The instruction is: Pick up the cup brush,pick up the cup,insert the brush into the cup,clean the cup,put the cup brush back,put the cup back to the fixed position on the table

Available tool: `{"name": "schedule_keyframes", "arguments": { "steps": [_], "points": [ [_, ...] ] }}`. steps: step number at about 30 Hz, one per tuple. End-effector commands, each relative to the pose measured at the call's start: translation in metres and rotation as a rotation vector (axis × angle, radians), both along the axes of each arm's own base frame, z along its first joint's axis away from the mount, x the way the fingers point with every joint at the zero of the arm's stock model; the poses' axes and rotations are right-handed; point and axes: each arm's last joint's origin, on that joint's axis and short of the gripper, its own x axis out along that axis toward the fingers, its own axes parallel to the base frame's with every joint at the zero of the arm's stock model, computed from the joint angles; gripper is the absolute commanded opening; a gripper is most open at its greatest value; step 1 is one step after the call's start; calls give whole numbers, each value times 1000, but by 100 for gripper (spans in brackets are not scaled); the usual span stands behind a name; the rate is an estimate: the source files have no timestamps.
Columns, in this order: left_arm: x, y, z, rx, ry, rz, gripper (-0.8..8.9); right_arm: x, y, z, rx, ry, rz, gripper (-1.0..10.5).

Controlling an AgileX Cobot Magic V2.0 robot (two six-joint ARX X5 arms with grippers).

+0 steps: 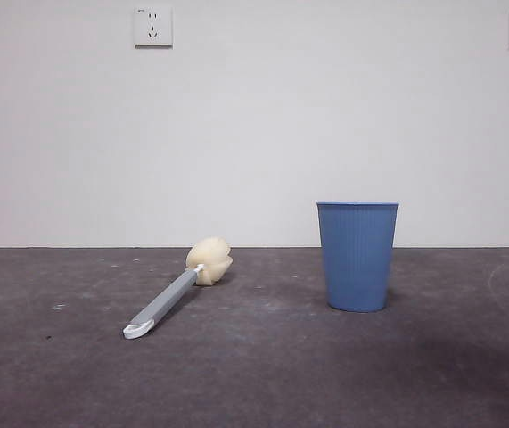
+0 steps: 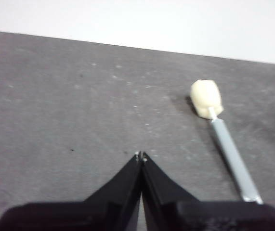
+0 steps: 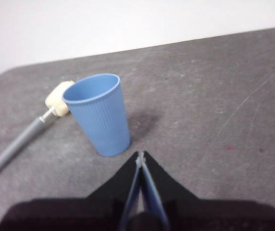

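Note:
The cup brush (image 1: 176,294) lies flat on the table (image 1: 263,374), left of centre, its cream-yellow sponge head (image 1: 209,260) toward the wall and its white looped tip toward the front. The blue ribbed cup (image 1: 357,255) stands upright to its right. My left gripper (image 2: 140,156) is shut and empty above the table, with the brush (image 2: 226,144) off to one side of it. My right gripper (image 3: 140,155) is shut and empty, above the table, well short of the cup (image 3: 100,113); the brush (image 3: 29,134) lies beyond it. Neither gripper shows in the front view.
A white wall with two power sockets (image 1: 152,26) rises behind the table's far edge. Pale scuffs mark the dark table top.

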Motion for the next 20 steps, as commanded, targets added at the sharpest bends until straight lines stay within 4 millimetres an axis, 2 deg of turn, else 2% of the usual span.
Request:
{"name": "schedule_keyframes", "arguments": {
  "steps": [1, 7, 12, 20],
  "points": [
    [0, -1, 2, -99, -8, -21, -7, 1, 0, -1, 135, 28, -14, -9],
    [-5, -2, 27, -155, -59, -77, -7, -4, 0, 27, 210, -11, -16, -12],
    [-14, -2, 58, -155, -69, -80, -7, -8, 1, 62, 209, -25, 22, -12],
    [-18, -7, 103, -123, 29, -234, -7, -10, 5, 112, 54, 151, 194, -12]
  ]
}}
